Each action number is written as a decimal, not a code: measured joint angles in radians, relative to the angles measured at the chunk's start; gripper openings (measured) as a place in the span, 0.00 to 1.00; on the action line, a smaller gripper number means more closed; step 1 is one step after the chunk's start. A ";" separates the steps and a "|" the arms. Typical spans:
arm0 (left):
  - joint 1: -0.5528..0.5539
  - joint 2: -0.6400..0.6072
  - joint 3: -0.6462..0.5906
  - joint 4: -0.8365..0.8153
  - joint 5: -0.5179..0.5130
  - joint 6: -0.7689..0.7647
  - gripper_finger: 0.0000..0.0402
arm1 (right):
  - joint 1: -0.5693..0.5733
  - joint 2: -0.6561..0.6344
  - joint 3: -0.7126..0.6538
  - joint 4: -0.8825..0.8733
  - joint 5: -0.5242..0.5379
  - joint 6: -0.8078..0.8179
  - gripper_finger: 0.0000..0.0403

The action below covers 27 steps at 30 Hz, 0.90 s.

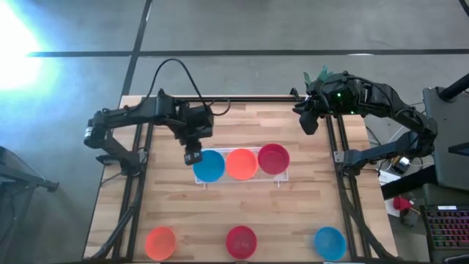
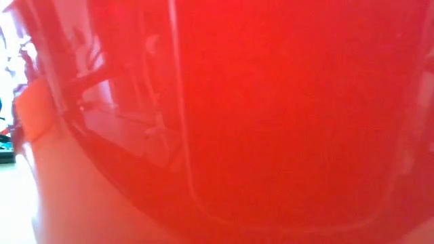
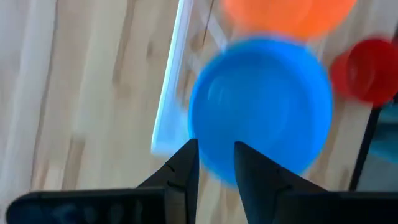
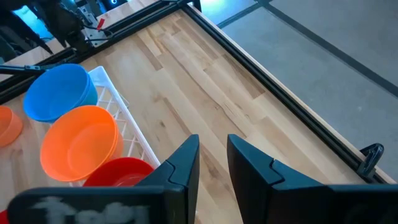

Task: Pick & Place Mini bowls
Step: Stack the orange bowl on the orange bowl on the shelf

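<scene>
Three mini bowls sit in a row on the white lattice tray [image 1: 237, 180] at mid-table: blue bowl [image 1: 209, 166], orange bowl [image 1: 241, 163], red bowl [image 1: 273, 158]. Three more stand on the wood by the near edge: orange [image 1: 160, 242], red [image 1: 241, 240], blue [image 1: 330, 243]. My left gripper [image 1: 192, 155] is above the left rim of the tray's blue bowl [image 3: 261, 102], part open. My right gripper [image 1: 308, 121] waits over the far right corner, part open, with nothing between its fingers [image 4: 212, 155]. The low view is filled by the near red bowl [image 2: 271, 108]. My left gripper hangs over the blue bowl on the side toward the table's left, not touching it. The fingers come slanting down from the far left. The bowl rests on the tray.
Black frame rails [image 1: 344, 183] run along both sides of the table. Something green and leafy sits on top of my right gripper. Bare wood [image 1: 242, 209] lies between the tray and the near row of bowls.
</scene>
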 joint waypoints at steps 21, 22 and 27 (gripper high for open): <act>-0.482 -0.216 -0.232 -0.054 -0.003 -0.139 0.23 | 0.000 -0.001 0.000 0.000 0.000 0.005 0.20; -0.513 -0.221 -0.253 -0.034 -0.003 -0.140 0.23 | 0.000 -0.001 0.000 0.000 0.000 0.005 0.20; -0.660 -0.225 -0.355 0.069 -0.003 -0.162 0.23 | 0.000 -0.001 -0.001 0.000 0.000 0.005 0.20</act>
